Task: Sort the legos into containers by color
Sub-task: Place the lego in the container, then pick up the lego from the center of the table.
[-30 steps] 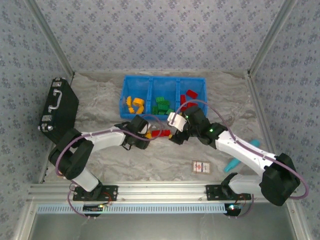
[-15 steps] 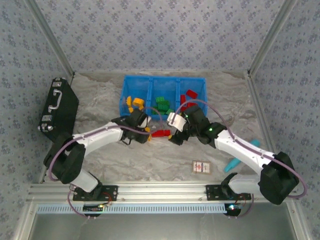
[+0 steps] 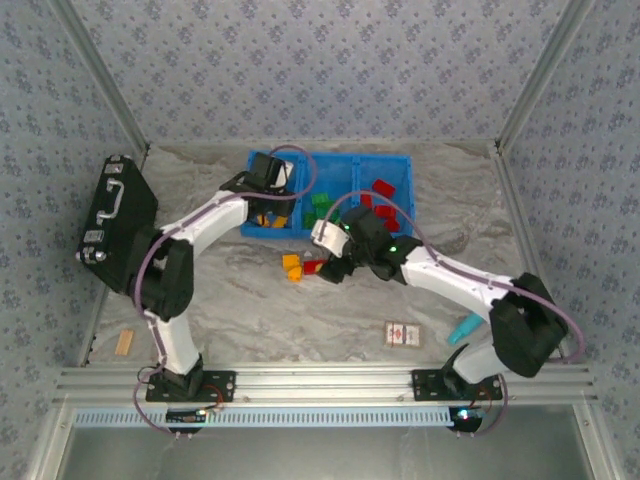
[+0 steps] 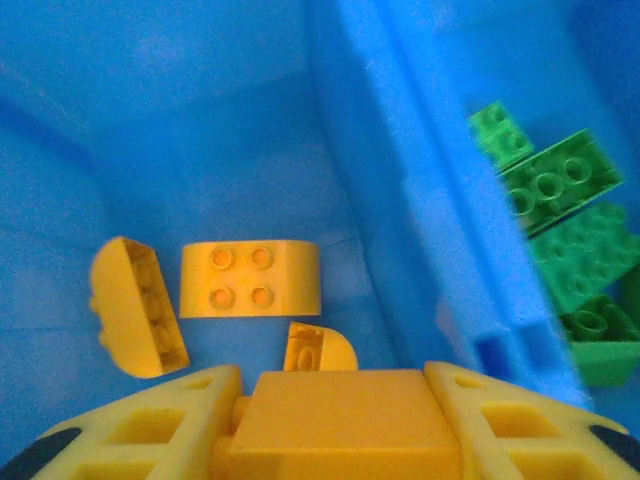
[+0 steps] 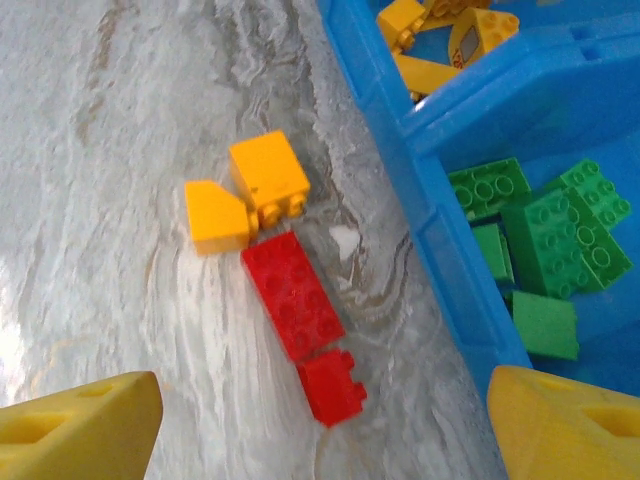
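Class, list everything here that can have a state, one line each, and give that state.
Left gripper: fingers shut on an orange-yellow plastic brick, above the bin's left compartment.
Right gripper: fingers open, empty.
Bright blue plastic divided bin: open-topped, partly filled by colour.
Loose red bricks: outside the bin, unsorted.
Loose orange-yellow bricks: outside the bin, unsorted.
Black latched case: lid shut.

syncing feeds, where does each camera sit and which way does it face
top: fixed above, behind the robot, looking down at table and blue bin; left arm, right arm show
left wrist: on left arm, facing into the bin's yellow section; left pincer clamps a yellow brick
right wrist: on right arm, facing down at red bricks beside the bin; right pincer open at bottom corners
shared: top and right wrist both see those bricks
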Available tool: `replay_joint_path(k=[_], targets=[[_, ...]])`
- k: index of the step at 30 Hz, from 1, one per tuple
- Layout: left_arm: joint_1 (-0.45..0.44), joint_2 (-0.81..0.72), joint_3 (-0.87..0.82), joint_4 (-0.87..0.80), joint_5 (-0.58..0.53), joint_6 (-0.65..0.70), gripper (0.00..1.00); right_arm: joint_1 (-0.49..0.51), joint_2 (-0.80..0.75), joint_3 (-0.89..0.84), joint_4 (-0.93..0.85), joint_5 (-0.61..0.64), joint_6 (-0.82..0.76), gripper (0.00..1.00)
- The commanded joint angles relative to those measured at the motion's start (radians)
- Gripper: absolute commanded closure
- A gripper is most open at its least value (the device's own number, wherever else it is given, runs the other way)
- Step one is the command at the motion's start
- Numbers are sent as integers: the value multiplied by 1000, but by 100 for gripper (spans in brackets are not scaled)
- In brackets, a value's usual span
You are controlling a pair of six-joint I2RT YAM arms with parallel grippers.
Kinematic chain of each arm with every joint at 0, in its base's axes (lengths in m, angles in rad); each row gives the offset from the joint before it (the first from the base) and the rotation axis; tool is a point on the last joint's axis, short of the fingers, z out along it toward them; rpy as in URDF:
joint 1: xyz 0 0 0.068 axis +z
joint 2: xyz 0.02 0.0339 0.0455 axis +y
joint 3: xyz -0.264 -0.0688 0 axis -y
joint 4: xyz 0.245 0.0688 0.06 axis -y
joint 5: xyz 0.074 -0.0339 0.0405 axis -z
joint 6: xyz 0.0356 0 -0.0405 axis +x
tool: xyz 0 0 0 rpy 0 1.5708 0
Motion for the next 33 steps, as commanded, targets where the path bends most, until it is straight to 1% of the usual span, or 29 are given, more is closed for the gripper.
replay_joint_path(k=[1, 4, 7, 9, 11, 14, 20, 23, 25, 27, 29, 33], targets=[[-4, 69, 51, -8, -11, 8, 63, 53, 60, 91, 39, 93, 220, 15], [20, 99, 50, 15, -10, -33, 63, 88, 131, 161, 15, 80, 361, 15], [43, 104, 35, 41, 5, -74, 62, 134, 212, 248, -35, 122, 430, 15], [50, 94, 21, 67, 14, -84, 57, 161, 243, 272, -46, 169, 462, 15], [54, 85, 20, 78, 14, -83, 48, 173, 267, 285, -47, 193, 495, 15], [60, 68, 15, 85, 21, -84, 38, 182, 310, 327, -78, 219, 542, 15], [64, -14, -19, 121, 35, -105, 34, 187, 422, 481, -246, 211, 611, 16], [65, -84, -33, 124, 35, -101, 33, 185, 455, 505, -278, 209, 650, 17], [66, -159, -54, 132, 30, -100, 33, 178, 482, 542, -335, 199, 706, 21], [66, -248, -94, 154, 21, -98, 32, 175, 504, 569, -370, 177, 722, 24], [66, -350, -147, 187, -6, -87, 32, 181, 518, 574, -378, 186, 730, 24], [71, -540, -231, 207, -102, -71, 30, 181, 544, 574, -371, 210, 767, 25]])
